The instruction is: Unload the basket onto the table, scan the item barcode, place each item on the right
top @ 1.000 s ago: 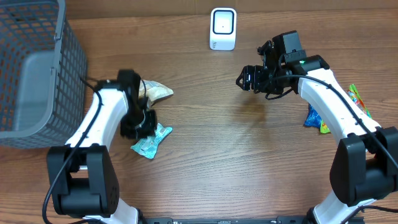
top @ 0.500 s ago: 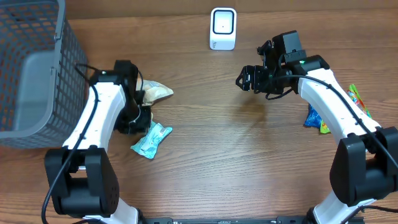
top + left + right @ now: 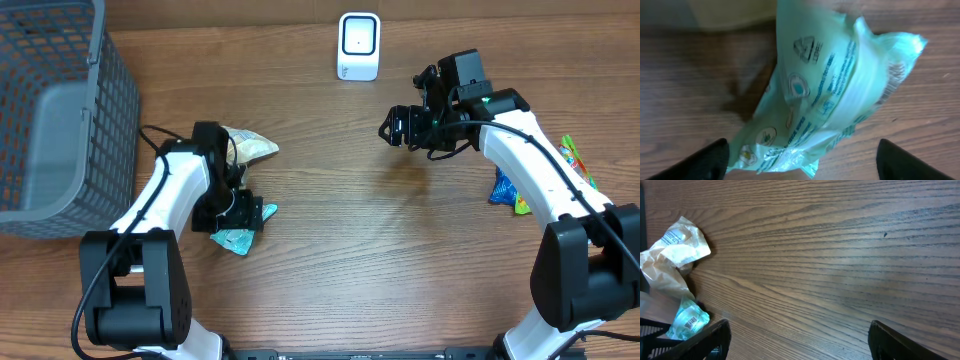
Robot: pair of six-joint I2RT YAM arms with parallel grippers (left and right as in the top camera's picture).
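L hand (image 3: 240, 212) sits low over the mint-green packet (image 3: 825, 95), fingers (image 3: 707, 161) spread wide either side, not pinching it. Packet lies flat on the table (image 3: 340, 250), just beside a beige wrapper (image 3: 252, 147). R hand (image 3: 392, 128) hangs spread & empty above bare wood, near the white scanner (image 3: 359, 46).

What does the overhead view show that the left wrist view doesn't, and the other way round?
Overhead only: the grey basket, the white scanner, the right arm and colourful packets near the table's right edge. Left wrist only: the recycling symbol and small print on the mint-green packet, with the left fingers open on either side of it. Both: that packet and the wooden table.
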